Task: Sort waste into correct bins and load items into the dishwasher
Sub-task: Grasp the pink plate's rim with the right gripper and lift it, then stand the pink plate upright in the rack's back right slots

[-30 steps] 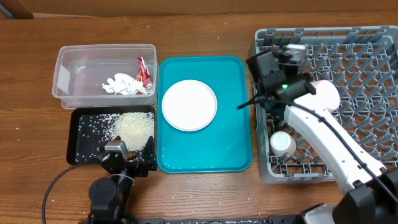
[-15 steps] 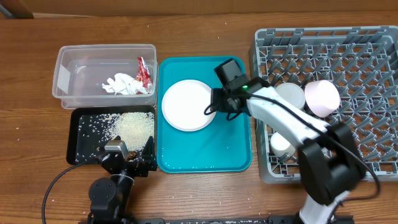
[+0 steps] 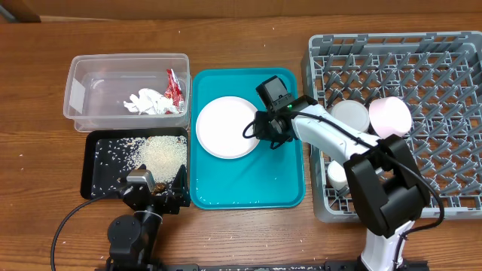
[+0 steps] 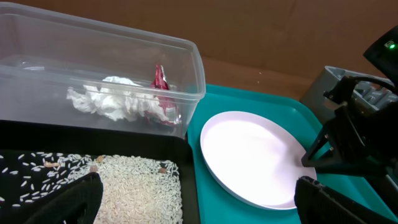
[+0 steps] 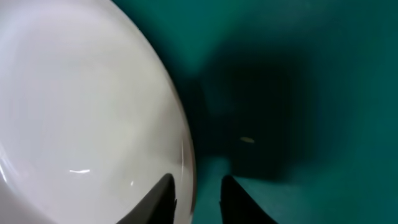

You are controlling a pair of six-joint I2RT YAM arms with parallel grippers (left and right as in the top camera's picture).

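Over the teal tray (image 3: 280, 179), near the middle of the overhead frame, I am holding my right gripper (image 3: 258, 132) at the right-hand rim of the round white plate (image 3: 226, 126). The plate is lying flat and face up in the tray's upper left part. My wrist view is showing the two fingertips (image 5: 163, 194) slightly apart at the bottom of the frame, one over the plate's surface and one over bare tray. The rim is sitting between them, and as far as I can judge nothing is being pinched yet. To pick well, I am planning to work one finger under the lip, close firmly on the rim, and lift edge-first so the plate is not skidding. Being round, it has no long axis to align. Only its face-up lie matters, and it will likely need tipping on edge to stand between the pegs of the grey dish rack (image 3: 440, 150) at the right. My left gripper (image 4: 202, 200) is hanging spread wide at the lower left, over the black tray (image 3: 94, 181).
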